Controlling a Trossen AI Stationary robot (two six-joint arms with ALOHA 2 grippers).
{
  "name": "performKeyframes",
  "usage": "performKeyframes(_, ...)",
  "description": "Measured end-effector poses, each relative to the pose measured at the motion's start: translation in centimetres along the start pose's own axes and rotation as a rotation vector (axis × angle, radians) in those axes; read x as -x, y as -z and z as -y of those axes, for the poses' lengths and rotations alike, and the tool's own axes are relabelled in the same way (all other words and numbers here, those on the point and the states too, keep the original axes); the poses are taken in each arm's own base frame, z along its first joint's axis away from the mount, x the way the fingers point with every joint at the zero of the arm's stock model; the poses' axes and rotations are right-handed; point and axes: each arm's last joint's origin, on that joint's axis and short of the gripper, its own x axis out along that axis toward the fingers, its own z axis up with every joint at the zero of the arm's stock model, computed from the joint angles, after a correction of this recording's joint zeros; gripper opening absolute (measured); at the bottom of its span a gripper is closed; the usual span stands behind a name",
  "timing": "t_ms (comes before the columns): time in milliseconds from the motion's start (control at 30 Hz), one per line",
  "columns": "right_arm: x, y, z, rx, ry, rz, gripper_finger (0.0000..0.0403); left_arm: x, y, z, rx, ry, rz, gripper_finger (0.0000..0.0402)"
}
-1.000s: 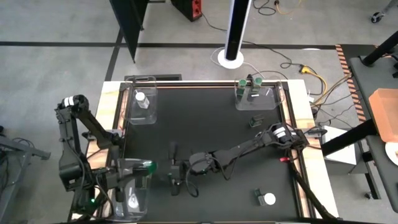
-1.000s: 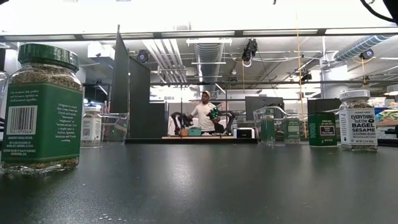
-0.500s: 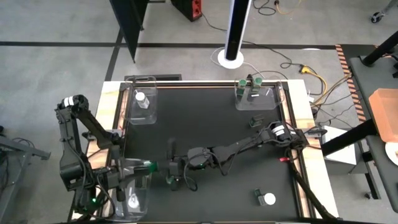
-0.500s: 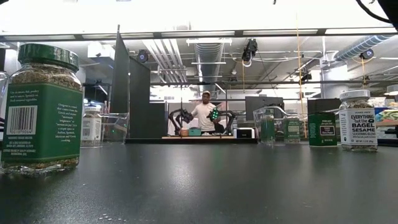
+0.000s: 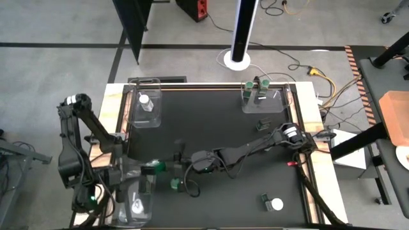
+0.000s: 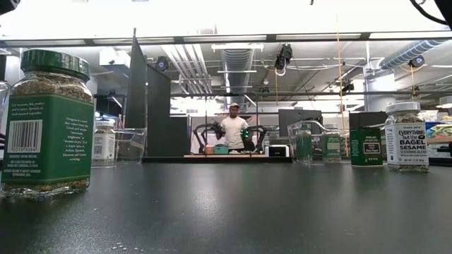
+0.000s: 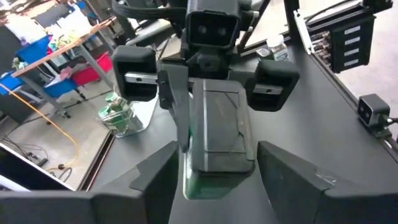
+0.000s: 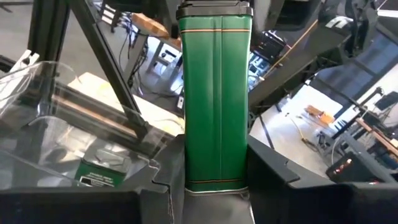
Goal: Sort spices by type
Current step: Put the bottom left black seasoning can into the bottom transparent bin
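Clamping the green tin (image 8: 216, 99) in the right gripper (image 5: 182, 170), just beside the clear tray (image 5: 146, 191). Bracketing the same tin with the left gripper (image 5: 155, 168), fingers spread wide on either side. Probably handing over: closing the left squarely on the flat faces before loosening the right, avoiding the tray wall.

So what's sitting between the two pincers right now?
A green spice tin, held by the right pincer, its other end at the left pincer; both wrist views show it.
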Motion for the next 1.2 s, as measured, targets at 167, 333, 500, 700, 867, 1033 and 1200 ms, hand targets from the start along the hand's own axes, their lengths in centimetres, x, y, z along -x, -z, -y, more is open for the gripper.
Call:
performKeyframes(167,0.0,0.0,0.0,-0.003,0.003,-0.004,0.0117,-0.1,-0.2,-0.6,-0.016,-0.016,0.007,0.0217)
performKeyframes(333,0.0,0.1,0.2,-0.005,0.01,-0.003,0.0117,-0.6,-0.2,-0.6,-0.044,-0.048,0.002,0.0219)
performKeyframes(500,0.0,0.1,0.2,-0.004,0.009,-0.003,0.0117,-1.1,-0.2,-0.3,-0.068,-0.068,-0.01,0.0219)
performKeyframes(700,0.0,0.1,0.2,-0.014,0.01,-0.002,0.0117,-1.5,-0.2,-0.3,-0.077,-0.081,-0.019,0.0202)
performKeyframes(867,0.0,0.1,0.2,-0.013,0.012,-0.004,0.0117,-1.7,-0.2,0.1,-0.093,-0.083,-0.021,0.0166)
performKeyframes(1033,0.0,0.0,0.2,-0.014,0.02,-0.008,0.0117,-1.8,-0.2,0.3,-0.102,-0.083,-0.021,0.0122)
performKeyframes(1200,0.0,0.1,0.1,-0.05,0.019,-0.009,0.0117,-1.7,-0.3,0.4,-0.085,-0.071,-0.024,0.0114)
